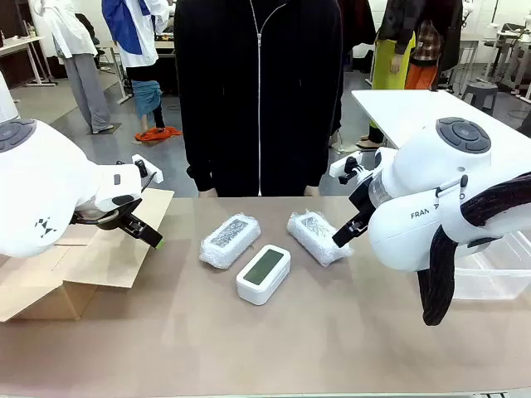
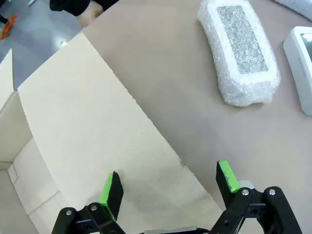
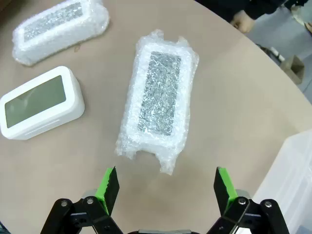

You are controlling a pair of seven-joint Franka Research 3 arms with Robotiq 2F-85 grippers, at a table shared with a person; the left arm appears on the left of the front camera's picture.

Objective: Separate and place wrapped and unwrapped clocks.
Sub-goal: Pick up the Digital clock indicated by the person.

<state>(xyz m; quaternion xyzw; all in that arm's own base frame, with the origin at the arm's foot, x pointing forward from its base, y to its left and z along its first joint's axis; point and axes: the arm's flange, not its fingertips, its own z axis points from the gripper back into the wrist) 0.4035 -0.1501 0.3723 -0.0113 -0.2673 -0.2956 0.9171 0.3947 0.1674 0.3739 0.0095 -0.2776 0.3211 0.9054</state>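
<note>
Three clocks lie near the middle of the brown desk [image 1: 290, 348]: the left wrapped clock [image 1: 230, 240] and the right wrapped clock [image 1: 318, 237], both in whitish bubble wrap with a dark grey patch showing through, and the bare white clock [image 1: 263, 274] with its grey-green screen facing up. The bare clock sits between the two bundles and nearer the robot, just beside the left one and apart from the right one. The bundles angle towards each other at their far ends. The left pincer [image 2: 168, 183] hangs above an open flap of the cardboard box [image 1: 91, 257] at the desk's left edge, its green-padded fingers spread wide with nothing between them; the left wrapped clock lies well apart from it on the bare desk. The right pincer [image 3: 165, 187] is likewise spread wide and empty, poised over the desk just short of the right wrapped clock's near end, with the bundle lined up between its fingers but untouched. A clear plastic bin [image 1: 498, 265] stands at the desk's right edge, beside the right arm. A person in a black zipped top [image 1: 259, 99] stands at the far side.
</note>
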